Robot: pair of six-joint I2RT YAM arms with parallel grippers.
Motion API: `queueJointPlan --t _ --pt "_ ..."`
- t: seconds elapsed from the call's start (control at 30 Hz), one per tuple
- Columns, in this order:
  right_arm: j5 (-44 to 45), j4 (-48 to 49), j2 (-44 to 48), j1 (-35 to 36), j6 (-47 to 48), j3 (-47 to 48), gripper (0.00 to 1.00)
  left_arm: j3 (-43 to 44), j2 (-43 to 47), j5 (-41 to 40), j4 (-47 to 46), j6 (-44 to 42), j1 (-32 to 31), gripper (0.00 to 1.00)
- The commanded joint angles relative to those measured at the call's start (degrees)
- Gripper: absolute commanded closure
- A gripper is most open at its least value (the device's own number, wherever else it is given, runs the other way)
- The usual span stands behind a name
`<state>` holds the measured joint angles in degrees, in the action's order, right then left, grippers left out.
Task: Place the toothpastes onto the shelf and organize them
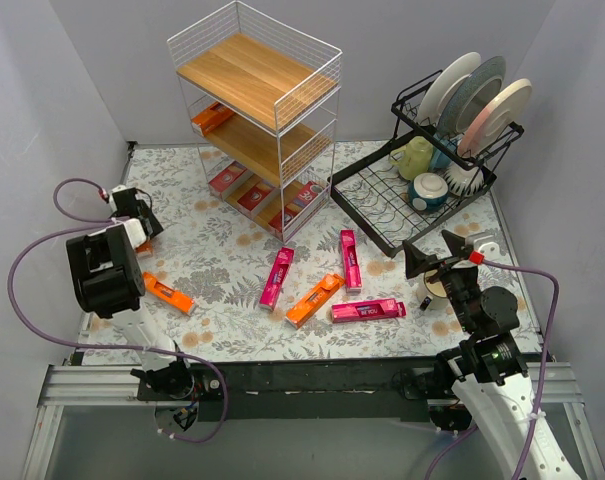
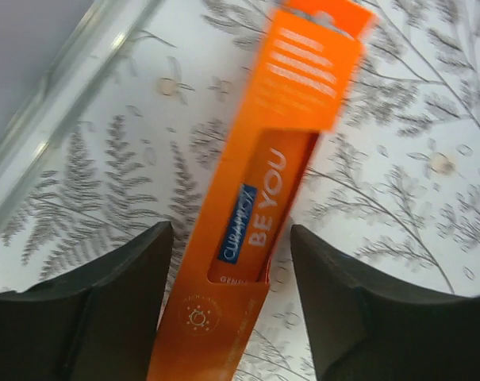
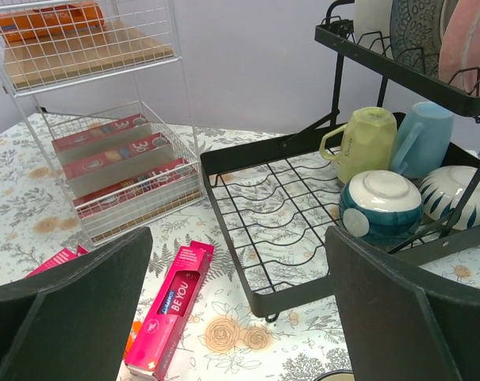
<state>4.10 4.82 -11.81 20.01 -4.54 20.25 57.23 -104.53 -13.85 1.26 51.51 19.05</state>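
Note:
An orange toothpaste box [image 2: 255, 214] lies on the flowered table between the fingers of my left gripper [image 2: 230, 230], which is open and straddles its near end. In the top view this gripper [image 1: 142, 235] is at the far left and hides most of that box [image 1: 144, 247]. Another orange box [image 1: 168, 293] lies just in front of it. Three pink boxes [image 1: 277, 277] [image 1: 350, 259] [image 1: 367, 310] and one orange box [image 1: 315, 299] lie mid-table. The white wire shelf [image 1: 257, 110] holds an orange box [image 1: 212, 118] on its middle board and dark red boxes [image 1: 252, 192] at the bottom. My right gripper [image 1: 434, 252] is open and empty above the table.
A black dish rack [image 1: 432, 170] with plates, mugs and bowls stands at the right rear, close to my right gripper [image 3: 238, 238]. A pink box [image 3: 172, 305] lies in front of it. A metal table rim [image 2: 73, 87] runs along the left of my left gripper.

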Motion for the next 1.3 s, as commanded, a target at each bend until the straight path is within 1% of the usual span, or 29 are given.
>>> queueJointPlan --t 0.0,0.23,0.33,0.37,0.4,0.5,0.63,0.7,0.8,0.93,1.0,1.1,1.17,1.27 --pt "0.3 2.8 -0.4 0.4 0.6 1.5 0.02 1.1 -1.6 -1.5 3.9 -2.1 -6.2 0.45" --pt "0.0 2.9 -0.2 0.4 0.5 1.4 0.01 1.7 -2.3 -3.6 6.8 -1.6 -15.3 0.47" --pt "0.0 2.9 -0.1 0.4 0.6 1.5 0.02 1.4 -2.5 -3.6 8.1 1.3 -17.8 0.46" --pt "0.0 3.0 0.1 0.4 0.6 1.4 0.01 1.2 -2.4 -3.8 8.4 3.3 -18.3 0.46" --pt "0.0 3.0 0.2 0.3 0.6 1.3 0.01 0.9 -2.3 -4.1 8.8 4.6 -20.0 0.44" --pt "0.2 2.9 0.6 0.4 0.6 1.4 0.02 -0.2 -1.3 -6.1 9.5 8.7 -21.8 0.38" --pt "0.2 3.0 0.7 0.4 0.4 1.3 0.02 -3.3 1.0 -6.6 7.6 12.1 -22.2 0.36" --pt "0.0 3.1 0.7 0.4 0.3 1.2 0.01 -3.4 1.0 -6.9 7.0 13.0 -22.3 0.36" --pt "-0.2 3.1 0.7 0.4 0.2 1.2 0.01 -3.7 0.6 -7.9 7.0 14.2 -22.3 0.37" --pt "0.0 3.0 0.9 0.3 0.3 1.3 0.01 -4.5 -0.3 -10.1 6.3 15.8 -22.3 0.43" --pt "0.0 3.0 0.9 0.4 0.4 1.3 0.01 -4.2 -1.0 -11.2 5.7 15.7 -22.3 0.47" --pt "-0.1 3.0 0.7 0.4 0.4 1.3 0.01 -3.8 -1.7 -11.6 6.6 15.9 -22.2 0.51" --pt "-0.1 3.0 0.8 0.4 0.5 1.3 0.01 -4.1 -1.2 -12.2 7.0 16.9 -22.2 0.52" --pt "-0.1 3.0 0.8 0.4 0.5 1.3 0.01 -4.4 0.8 -14.7 8.7 18.3 -22.2 0.58"
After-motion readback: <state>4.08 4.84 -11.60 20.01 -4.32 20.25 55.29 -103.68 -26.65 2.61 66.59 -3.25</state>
